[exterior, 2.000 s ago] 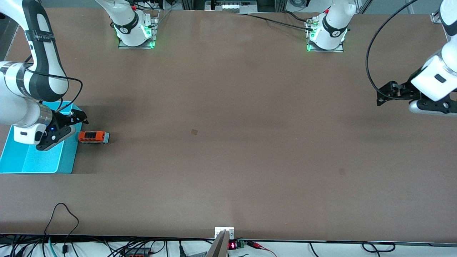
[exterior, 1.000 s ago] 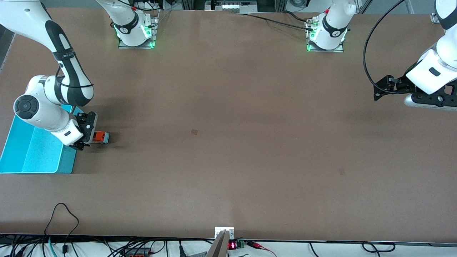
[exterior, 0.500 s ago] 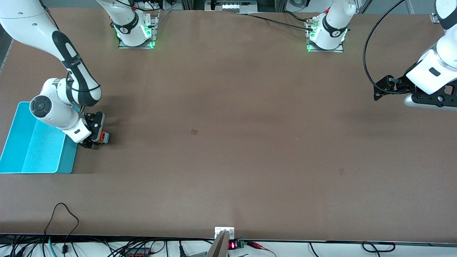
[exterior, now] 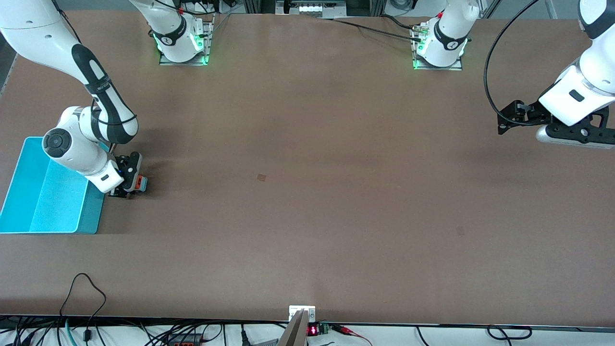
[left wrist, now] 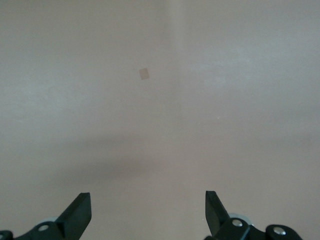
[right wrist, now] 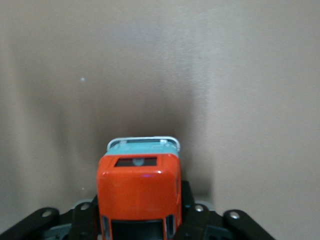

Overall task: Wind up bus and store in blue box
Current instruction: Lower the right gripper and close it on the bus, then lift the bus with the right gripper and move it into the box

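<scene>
Sitting on the brown counter (exterior: 307, 192) toward the right arm's end, the bus (exterior: 139, 182) is lying just beside the blue box (exterior: 21, 158), on the side of the box that faces the middle of the counter. From the front view only a small orange-red end of it is showing past the right hand (exterior: 129, 185), which is covering the rest. In the right wrist view the bus (right wrist: 138, 192) is filling the space between the dark fingers (right wrist: 187, 210), its orange-red roof with a dark panel facing the camera and its whitish trim at the leading end. The right hand (right wrist: 140, 220) is sitting low at the counter and its fingers are closing in on both flanks of the bus, not yet gripping it. The bus's wheels are hidden, so it cannot be told whether they are touching the counter.

The blue box is standing open at the counter's edge, its turquoise walls upright and its lighter floor (exterior: 53, 206) showing bare.

The left hand (exterior: 509, 120) is waiting in the air over the left arm's end of the counter, well apart from the bus and the box. In the left wrist view the left hand (left wrist: 148, 212) is spread wide, its two dark fingertips (left wrist: 80, 210) standing far apart with nothing but counter between them, and a small darker square mark (left wrist: 144, 74) is showing on the counter.
</scene>
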You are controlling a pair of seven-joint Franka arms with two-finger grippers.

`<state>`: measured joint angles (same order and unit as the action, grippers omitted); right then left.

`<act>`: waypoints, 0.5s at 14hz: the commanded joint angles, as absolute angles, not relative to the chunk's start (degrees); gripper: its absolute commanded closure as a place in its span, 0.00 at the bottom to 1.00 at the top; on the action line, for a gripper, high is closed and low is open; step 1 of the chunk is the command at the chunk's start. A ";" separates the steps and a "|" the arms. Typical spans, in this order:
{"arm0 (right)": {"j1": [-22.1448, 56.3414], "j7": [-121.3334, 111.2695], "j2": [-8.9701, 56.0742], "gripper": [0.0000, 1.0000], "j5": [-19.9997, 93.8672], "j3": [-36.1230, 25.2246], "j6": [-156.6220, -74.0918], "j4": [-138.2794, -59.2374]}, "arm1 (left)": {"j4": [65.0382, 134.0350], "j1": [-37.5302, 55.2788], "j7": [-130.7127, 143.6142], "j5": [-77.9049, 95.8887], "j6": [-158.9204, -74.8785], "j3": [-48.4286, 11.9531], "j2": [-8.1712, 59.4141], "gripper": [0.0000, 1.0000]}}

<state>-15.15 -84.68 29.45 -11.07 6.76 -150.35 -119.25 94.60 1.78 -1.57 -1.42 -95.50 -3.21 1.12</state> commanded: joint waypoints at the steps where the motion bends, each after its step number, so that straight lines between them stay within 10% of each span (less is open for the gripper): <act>1: -15.82 -76.86 26.73 1.00 -11.07 7.73 -148.02 -119.27 | 95.10 1.85 -2.20 -1.58 -95.80 -3.43 0.35 0.00; 7: -13.53 -47.94 20.75 1.00 -10.72 7.38 -133.70 -111.90 | 95.10 1.85 -1.94 -1.58 -95.71 -3.52 0.26 0.00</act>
